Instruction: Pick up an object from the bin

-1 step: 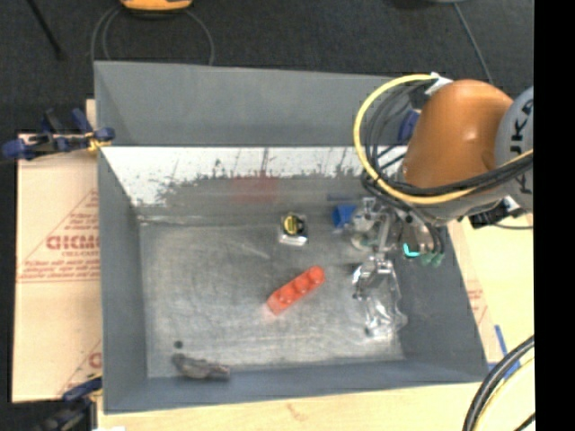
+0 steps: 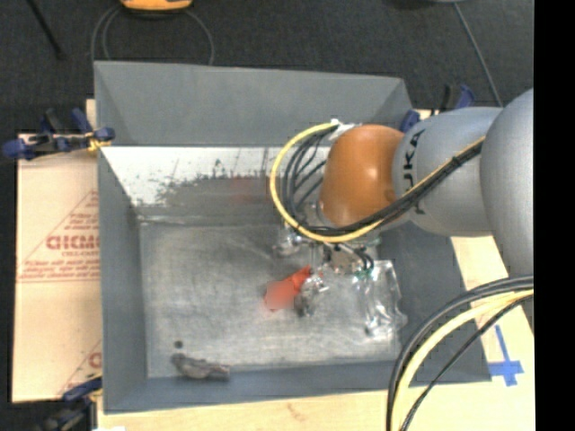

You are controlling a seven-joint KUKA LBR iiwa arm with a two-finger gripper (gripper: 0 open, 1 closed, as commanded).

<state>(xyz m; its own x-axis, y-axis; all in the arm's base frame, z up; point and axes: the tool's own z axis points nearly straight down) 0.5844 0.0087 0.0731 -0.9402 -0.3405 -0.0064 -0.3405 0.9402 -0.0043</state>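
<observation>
Bin (image 2: 119,268), mid-floor, a little toward the right wall: small red-orange piece (image 2: 284,293), rounded outline, kind unclear. Judged light, perhaps soft plastic or rubber, possibly slick. Best taken across its narrow middle, not by an end.

Tool (image 2: 311,287) low at the bin floor, touching or just beside the piece's right end. Cannot tell whether it is released or clenched.

Arm comes in over the right rim, wrist turned steeply down, orange cover (image 2: 359,176) and looped cables above the tool.

Crumpled clear wrapper (image 2: 382,305) just right of the tool; flimsy, could snag. Dark little scrap (image 2: 199,366) by the near wall toward its left corner, well apart.
</observation>
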